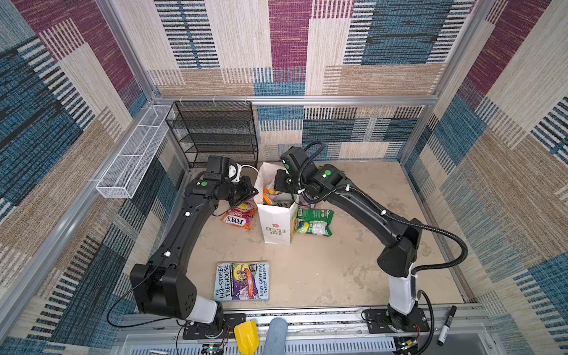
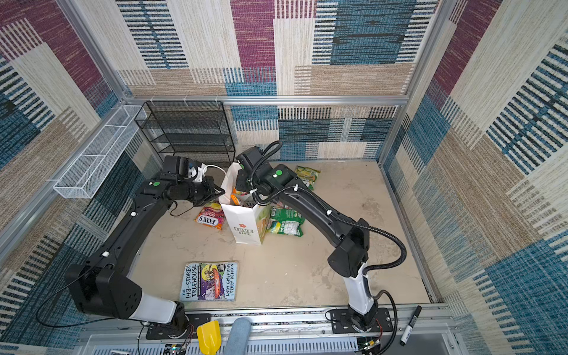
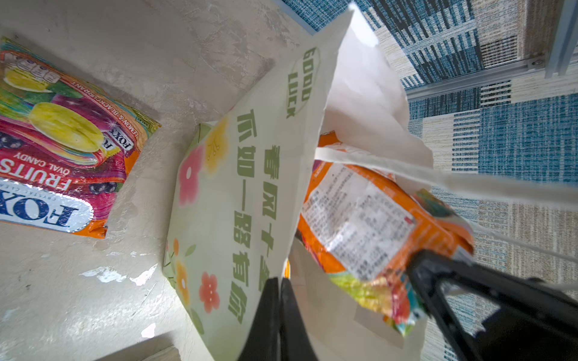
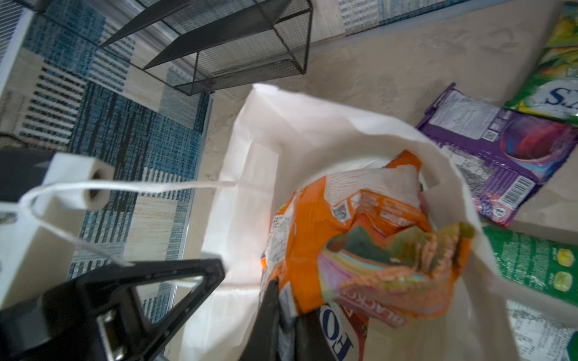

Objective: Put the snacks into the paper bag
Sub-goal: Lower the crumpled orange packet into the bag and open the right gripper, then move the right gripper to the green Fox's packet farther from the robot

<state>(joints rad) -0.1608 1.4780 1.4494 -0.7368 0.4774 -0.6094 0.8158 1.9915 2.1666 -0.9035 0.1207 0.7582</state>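
Observation:
The white paper bag (image 1: 276,222) (image 2: 246,229) stands upright mid-table with its mouth open. My left gripper (image 1: 253,192) (image 3: 280,284) is shut on the bag's side wall (image 3: 237,187) at the rim. My right gripper (image 1: 280,186) (image 4: 286,300) is over the bag mouth (image 4: 281,131), shut on an orange snack packet (image 4: 344,218) (image 3: 359,212) that sticks up out of the bag. On the table lie a FOX'S fruits packet (image 1: 239,215) (image 3: 62,150) left of the bag, and a green packet (image 1: 313,221) (image 4: 531,265), a purple one (image 4: 500,156) and a yellow-green one (image 2: 307,176) to its right.
A paperback book (image 1: 242,281) lies near the front edge. A black mesh shelf (image 1: 215,132) stands at the back left, beside a white wire basket (image 1: 135,153) on the left wall. A marker (image 1: 447,325) and a yellow scoop (image 1: 246,336) sit on the front rail.

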